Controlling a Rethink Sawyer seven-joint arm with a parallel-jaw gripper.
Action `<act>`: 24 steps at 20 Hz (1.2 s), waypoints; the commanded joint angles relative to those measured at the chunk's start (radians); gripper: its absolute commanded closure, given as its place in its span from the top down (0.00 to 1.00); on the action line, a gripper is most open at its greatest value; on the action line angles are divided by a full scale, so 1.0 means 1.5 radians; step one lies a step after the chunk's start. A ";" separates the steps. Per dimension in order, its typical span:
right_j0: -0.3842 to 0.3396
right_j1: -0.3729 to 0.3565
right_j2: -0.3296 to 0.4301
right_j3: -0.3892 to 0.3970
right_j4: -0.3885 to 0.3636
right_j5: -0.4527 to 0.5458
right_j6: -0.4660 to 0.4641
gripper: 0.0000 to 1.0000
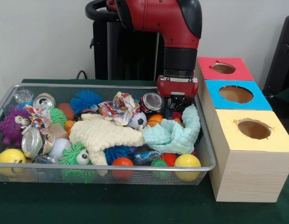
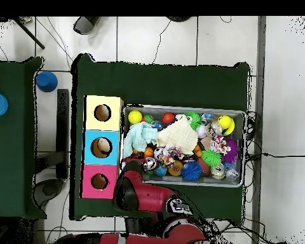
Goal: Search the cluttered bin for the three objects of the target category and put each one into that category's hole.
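Observation:
The wire-mesh bin (image 1: 111, 168) sits on the green table, full of clutter; it also shows in the overhead view (image 2: 180, 108). No furry plush animal shows in the bin. My gripper (image 1: 178, 106) hangs low over the bin's far right corner, just behind a mint waffle cloth (image 1: 174, 133); its tips are hidden among the clutter. In the overhead view my arm (image 2: 136, 190) covers it. Three boxes with holes stand beside the bin: red (image 1: 223, 68), blue (image 1: 235, 94) and yellow (image 1: 254, 129). Something pale tan shows inside the blue box's hole (image 2: 103, 147); I cannot tell what.
A cream waffle cloth (image 1: 107, 135) lies across the bin's middle. Around it are spiky balls, purple (image 1: 11, 126), blue (image 1: 84, 100) and green (image 1: 74, 156), crushed cans (image 1: 32, 142), a small soccer ball (image 1: 138, 120) and yellow balls (image 1: 187, 161).

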 commanded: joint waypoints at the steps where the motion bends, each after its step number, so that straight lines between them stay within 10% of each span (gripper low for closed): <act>1: -0.019 0.144 0.046 -0.044 0.040 0.061 0.152 1.00; 24: -0.026 0.247 0.039 -0.113 0.028 -0.003 0.119 1.00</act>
